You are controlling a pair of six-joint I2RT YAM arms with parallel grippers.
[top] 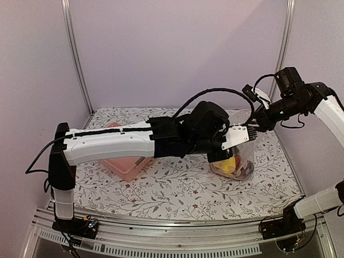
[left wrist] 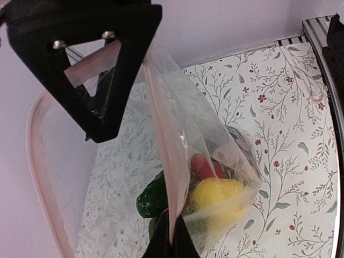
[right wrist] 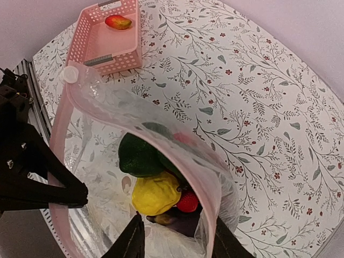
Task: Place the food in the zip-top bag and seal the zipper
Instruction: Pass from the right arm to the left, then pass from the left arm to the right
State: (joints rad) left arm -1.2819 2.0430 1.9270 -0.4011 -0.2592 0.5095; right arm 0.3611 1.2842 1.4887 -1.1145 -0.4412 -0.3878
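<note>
Where the left pincer (left wrist: 171, 239) clamps, the zip-top bag (left wrist: 215, 145) sits below.

A zip-top bag (top: 248, 156) stands upright on the right half of the tabletop (top: 177, 196), mouth upward, nearer the centre than the right edge. Inside, at its bottom, several toy food pieces (right wrist: 156, 193) lie piled together, touching. A latticed basket (right wrist: 115, 62) sits on the left half, well apart from the bag, with one toy fruit (right wrist: 118, 22) in it. The left arm (top: 107, 142) stretches over the basket toward the bag.
</note>
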